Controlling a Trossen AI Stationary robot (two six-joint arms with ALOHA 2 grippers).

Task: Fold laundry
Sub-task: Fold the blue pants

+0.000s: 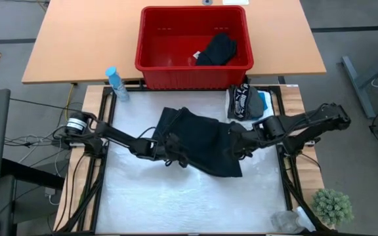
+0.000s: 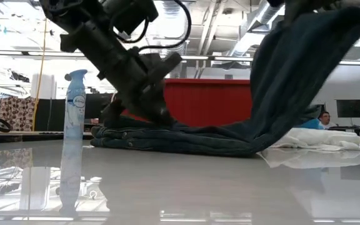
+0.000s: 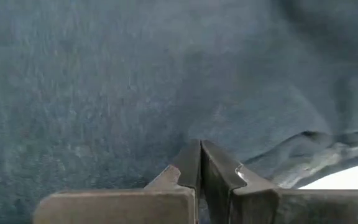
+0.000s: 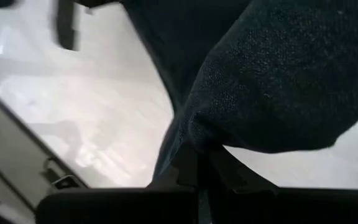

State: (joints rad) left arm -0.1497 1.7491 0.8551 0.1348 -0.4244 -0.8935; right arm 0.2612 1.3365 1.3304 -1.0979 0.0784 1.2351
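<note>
From the high view, a dark garment is seen spread on the bench in front of the red basket, only partly folded. The left claw is set on its near-left part and the right claw on its right edge. One black garment is left in the basket, and a small pile of clothes is laid at the basket's front-right corner — so most of the work is judged to be done.

In the low view, the garment's right side is held raised in front of the basket while the rest is left flat on the bench; a spray bottle is stood to the basket's left.

In the left wrist view, the left claw is shown pressed together, with cloth lying beyond it, none visibly caught.

In the right wrist view, the right claw is seen clamped on a fold of the dark cloth.
</note>
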